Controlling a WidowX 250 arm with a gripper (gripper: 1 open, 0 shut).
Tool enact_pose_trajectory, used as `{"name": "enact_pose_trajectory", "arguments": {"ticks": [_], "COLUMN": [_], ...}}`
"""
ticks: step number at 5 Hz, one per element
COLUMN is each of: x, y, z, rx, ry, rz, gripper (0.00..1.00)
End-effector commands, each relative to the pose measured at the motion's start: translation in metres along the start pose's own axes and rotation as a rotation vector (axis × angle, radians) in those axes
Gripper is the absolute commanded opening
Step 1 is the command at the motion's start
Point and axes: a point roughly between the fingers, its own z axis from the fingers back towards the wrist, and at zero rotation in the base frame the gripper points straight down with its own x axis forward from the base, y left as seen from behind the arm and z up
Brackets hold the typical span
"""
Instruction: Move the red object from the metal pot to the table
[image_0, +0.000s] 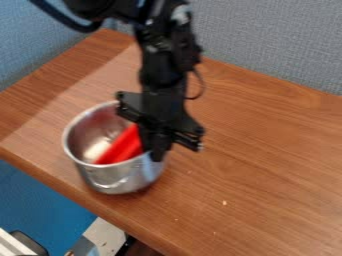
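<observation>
Your gripper (159, 152) is clenched on the right rim of the metal pot, and the red object (120, 148) leans tilted inside the pot (100, 150) near the table (267, 150) front edge. The block looks stiff, light and smooth plastic, so it may slip; hold it across its flat faces and lift straight up clear of the rim

arm: upright, wrist down | pincer (159, 150): apparently closed, tips blurred
</observation>
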Motion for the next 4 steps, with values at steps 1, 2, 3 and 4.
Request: {"name": "enact_pose_trajectory", "arguments": {"ticks": [1, 2, 3, 4], "x": [0.007, 0.011, 0.015, 0.016], "y": [-0.035, -0.067, -0.102, -0.13], "z": [0.037, 0.033, 0.025, 0.008], "rx": [0.009, 0.029, 0.052, 0.058], "ry": [-0.097, -0.134, -0.148, -0.106], "rz": [-0.066, -0.123, -0.156, -0.198], "gripper": [0.0, 0.0, 0.0, 0.0]}}
